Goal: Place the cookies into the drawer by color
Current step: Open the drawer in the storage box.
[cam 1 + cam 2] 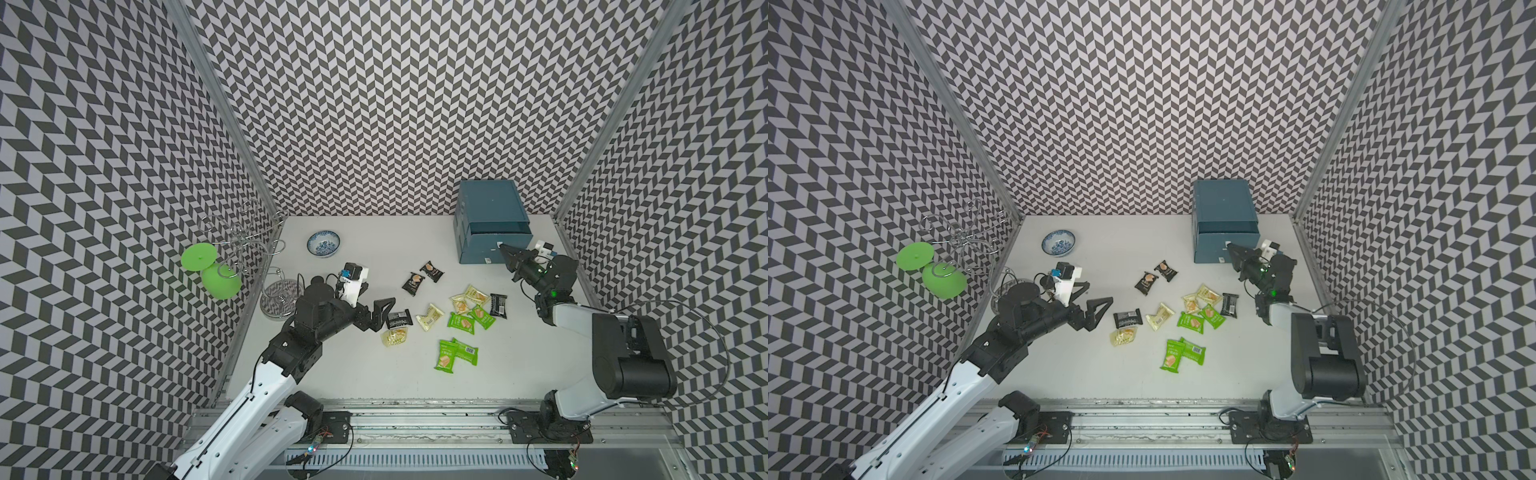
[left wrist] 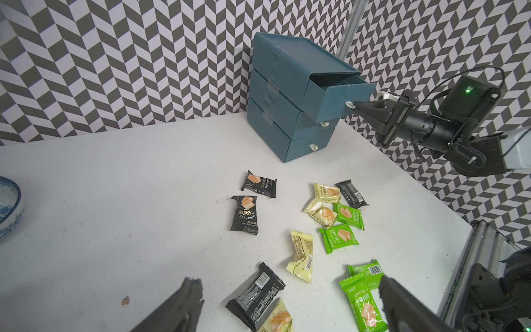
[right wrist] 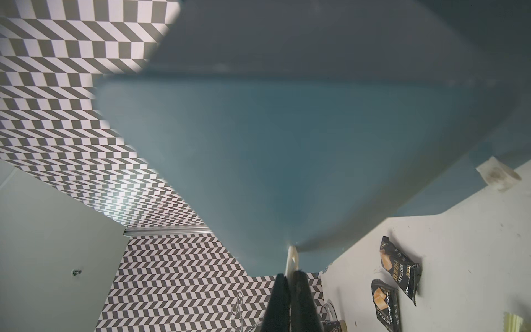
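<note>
The cookies (image 1: 460,323) are all found on the table (image 1: 332,374), none in a drawer. Black, pale yellow and green packets are scattered in a loose group in front of the drawer unit (image 1: 486,199), some of them overlapped.

The blue unit of three stacked drawers is set at the back of the table, near the right wall. Its top drawer (image 2: 336,100) is seen partly drawn out, and the two below are shut. The little that shows of its inside looks empty. The white pull tab (image 2: 349,104) on its front is pinched by the right gripper (image 3: 290,274), whose jaws are closed tight on it.

The left gripper (image 2: 288,284) is held with its jaws spread wide and nothing between them. It is high over the table, well clear of a black packet (image 2: 255,296) that is laid partly over a yellow packet (image 2: 277,317). A patterned bowl (image 1: 323,243) is set well apart, toward the back left.

The step in hand is judged to be the opening of the top drawer; sorting is not yet begun. A straight pull along the drawer's travel is called for, with the tab kept pinched, until a packet can be dropped in. Since the tab is small and the unit looks light, a slip or a drag of the whole unit may be expected. When the black packet is taken, the yellow one beneath should not be caught with it.
</note>
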You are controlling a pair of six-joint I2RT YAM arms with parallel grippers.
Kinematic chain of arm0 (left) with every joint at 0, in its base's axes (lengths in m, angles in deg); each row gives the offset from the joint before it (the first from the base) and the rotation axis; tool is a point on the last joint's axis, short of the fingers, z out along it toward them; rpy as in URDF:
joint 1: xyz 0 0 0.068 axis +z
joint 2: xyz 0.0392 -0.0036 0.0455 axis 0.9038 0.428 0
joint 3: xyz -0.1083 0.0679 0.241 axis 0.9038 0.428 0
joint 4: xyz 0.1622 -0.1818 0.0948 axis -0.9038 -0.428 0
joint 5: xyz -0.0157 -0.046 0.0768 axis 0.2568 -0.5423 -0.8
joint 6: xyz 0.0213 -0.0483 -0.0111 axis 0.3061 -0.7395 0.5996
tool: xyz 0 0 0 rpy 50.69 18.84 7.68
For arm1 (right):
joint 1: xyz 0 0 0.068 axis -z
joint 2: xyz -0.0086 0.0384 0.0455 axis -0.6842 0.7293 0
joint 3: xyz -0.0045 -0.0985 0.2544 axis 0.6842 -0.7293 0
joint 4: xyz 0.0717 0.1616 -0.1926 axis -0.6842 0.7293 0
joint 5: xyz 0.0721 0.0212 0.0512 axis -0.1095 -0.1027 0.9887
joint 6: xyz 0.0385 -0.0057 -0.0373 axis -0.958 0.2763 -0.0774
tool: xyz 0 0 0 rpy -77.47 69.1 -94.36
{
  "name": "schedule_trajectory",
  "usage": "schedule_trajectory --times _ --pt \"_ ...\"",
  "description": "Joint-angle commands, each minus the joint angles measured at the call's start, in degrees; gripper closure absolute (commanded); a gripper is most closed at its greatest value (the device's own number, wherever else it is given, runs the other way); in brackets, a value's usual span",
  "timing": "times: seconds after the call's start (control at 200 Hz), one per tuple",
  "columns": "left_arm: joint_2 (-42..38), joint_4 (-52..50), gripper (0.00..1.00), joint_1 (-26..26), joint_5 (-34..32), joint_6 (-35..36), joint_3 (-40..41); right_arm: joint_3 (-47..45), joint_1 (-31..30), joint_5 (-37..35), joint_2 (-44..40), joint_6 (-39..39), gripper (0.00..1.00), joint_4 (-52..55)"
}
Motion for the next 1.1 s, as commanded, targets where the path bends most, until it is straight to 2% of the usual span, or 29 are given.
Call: schedule_trajectory --times 0.0,0.155,0.376,0.676,0.821,0.946,1.097 --pt "-0.42 0.87 0.0 0.39 -0.48 0.38 0.53 -2.69 -0.36 2.02 -4.27 1.21 1.0 -3.56" --pt "-0.16 0.91 0.0 0.53 -0.47 0.3 0.47 -6.11 -0.3 2.08 -9.01 2.22 1.0 -2.27" --pt "0.04 0.98 0.01 0.73 -0.6 0.29 0.52 -8.03 -0.21 0.55 -14.97 7.53 1.0 5.66" --pt "0.54 0.79 0.0 1.35 -0.58 0.24 0.53 -9.33 -0.04 1.51 -11.68 10.9 0.97 5.38" --pt "0.77 0.8 0.0 1.57 -0.71 0.22 0.47 -8.48 0.0 1.97 -11.92 12.53 0.83 6.42" --pt "1.0 0.67 0.0 1.78 -0.6 0.19 0.37 -7.68 0.11 0.75 -14.19 14.98 0.59 10.56" --pt "0.99 0.7 0.0 1.91 -0.6 0.07 0.44 -7.77 0.06 -1.87 -19.86 18.11 0.5 16.9"
